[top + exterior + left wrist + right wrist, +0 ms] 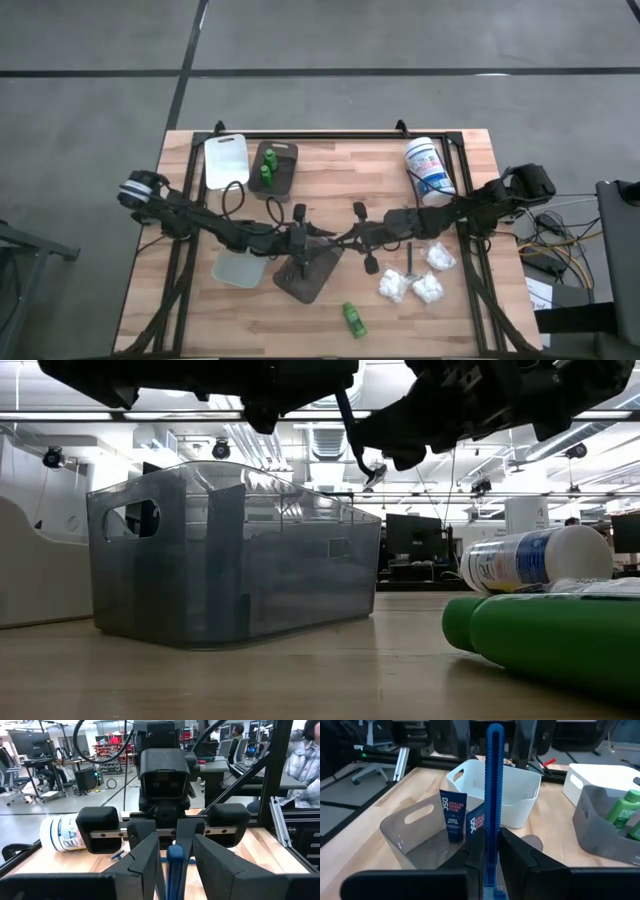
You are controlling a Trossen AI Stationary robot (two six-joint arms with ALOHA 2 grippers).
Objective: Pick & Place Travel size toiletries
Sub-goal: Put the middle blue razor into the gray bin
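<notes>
Between right fingers [520, 857]: upright blue stick [493, 795].

- Two dark blue tubes [453, 815], centre of the right wrist view, inside the clear grey bin [415, 837]: "DOLLAR SHAVE CLUB"; smaller print below is unreadable.
- White tub's label [500, 565]: not legible.

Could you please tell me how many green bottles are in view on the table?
3: two stand in the dark tray at the table's far side, and; one lies near the front edge. More may be hidden under the arms.
</notes>
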